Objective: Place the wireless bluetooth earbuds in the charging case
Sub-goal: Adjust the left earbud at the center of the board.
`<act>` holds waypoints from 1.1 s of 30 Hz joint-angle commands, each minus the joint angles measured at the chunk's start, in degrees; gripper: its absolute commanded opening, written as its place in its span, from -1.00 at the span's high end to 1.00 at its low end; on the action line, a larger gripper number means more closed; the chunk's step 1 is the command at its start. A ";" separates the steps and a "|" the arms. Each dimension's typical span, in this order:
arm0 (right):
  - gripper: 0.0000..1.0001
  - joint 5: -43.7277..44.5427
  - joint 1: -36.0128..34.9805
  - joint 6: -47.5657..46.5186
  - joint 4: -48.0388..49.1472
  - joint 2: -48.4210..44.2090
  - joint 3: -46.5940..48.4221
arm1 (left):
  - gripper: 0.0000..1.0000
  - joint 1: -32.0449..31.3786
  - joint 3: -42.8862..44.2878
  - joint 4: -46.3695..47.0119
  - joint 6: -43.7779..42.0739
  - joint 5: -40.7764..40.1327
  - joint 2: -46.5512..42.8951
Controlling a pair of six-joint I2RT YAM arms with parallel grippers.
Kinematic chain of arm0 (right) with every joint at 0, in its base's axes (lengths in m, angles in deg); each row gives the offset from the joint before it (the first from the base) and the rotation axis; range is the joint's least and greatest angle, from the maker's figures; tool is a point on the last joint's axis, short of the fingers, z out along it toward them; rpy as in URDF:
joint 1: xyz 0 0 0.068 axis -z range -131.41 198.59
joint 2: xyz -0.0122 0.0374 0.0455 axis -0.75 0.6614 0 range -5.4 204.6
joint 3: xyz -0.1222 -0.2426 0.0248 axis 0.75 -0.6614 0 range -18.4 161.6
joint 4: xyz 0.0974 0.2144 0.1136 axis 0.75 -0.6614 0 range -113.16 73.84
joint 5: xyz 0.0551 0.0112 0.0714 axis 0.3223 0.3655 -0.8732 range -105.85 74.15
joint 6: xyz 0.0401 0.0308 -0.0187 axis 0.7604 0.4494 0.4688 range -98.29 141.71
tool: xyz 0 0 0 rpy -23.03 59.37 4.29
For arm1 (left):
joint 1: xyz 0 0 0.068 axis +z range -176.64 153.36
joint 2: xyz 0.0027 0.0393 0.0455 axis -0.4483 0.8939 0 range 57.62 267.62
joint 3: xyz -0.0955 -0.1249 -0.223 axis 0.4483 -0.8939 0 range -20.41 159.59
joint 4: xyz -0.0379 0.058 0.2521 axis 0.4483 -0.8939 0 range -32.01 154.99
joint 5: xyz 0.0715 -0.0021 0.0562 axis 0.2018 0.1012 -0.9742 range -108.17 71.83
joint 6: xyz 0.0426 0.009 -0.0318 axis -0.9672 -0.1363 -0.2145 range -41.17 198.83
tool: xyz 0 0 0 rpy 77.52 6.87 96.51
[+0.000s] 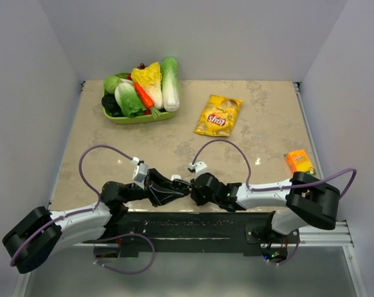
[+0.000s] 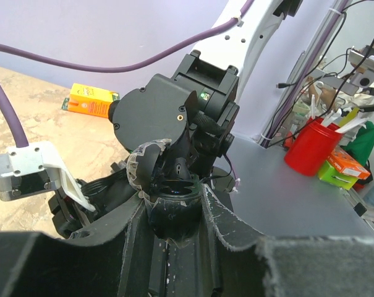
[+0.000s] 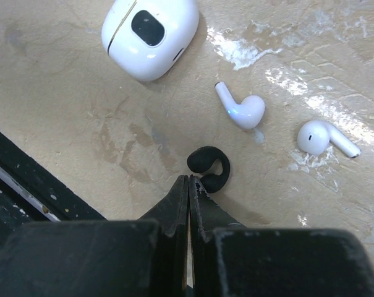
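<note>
- Two black fingers (image 3: 173, 207) of the right gripper (image 3: 188, 184) are pressed together with only a slit between them, their tips down at the beige marbled tabletop (image 3: 63, 136).
- Just past those tips, touching one of them, a small black C-shaped earbud (image 3: 208, 168) lies on the table. Whether it is pinched cannot be told.
- At the table's near edge the left gripper (image 1: 177, 190) meets the right one. Its fingers clasp a dark round charging case (image 2: 173, 216) whose lid stands raised, and the right gripper's body fills the view just behind it.
- Beyond the black bud a white stemmed earbud (image 3: 242, 110) lies on the bare table, with a second white stemmed earbud (image 3: 326, 137) near it but apart.
- Farther still sits a white rounded charging case (image 3: 151, 34), closed, with a dark oval patch on top.
- Toward the far side are an orange carton (image 1: 299, 161) at the right edge, a yellow crisp bag (image 1: 217, 116), and a green tray (image 1: 140, 117) of toy vegetables in the far left corner.
</note>
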 commanded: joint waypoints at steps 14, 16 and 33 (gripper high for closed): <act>1.00 7.79 1.64 1.99 -9.86 -4.66 1.01 | 1.00 -0.36 -0.70 35.44 -0.92 -0.83 -0.98; 1.00 8.14 1.90 2.08 -10.49 -5.19 0.83 | 1.00 -0.36 -0.70 35.44 -0.92 -0.92 -0.98; 0.47 3.13 3.14 3.75 -6.44 -13.29 -0.15 | 1.00 -1.06 -0.70 35.44 -1.18 -1.36 -0.71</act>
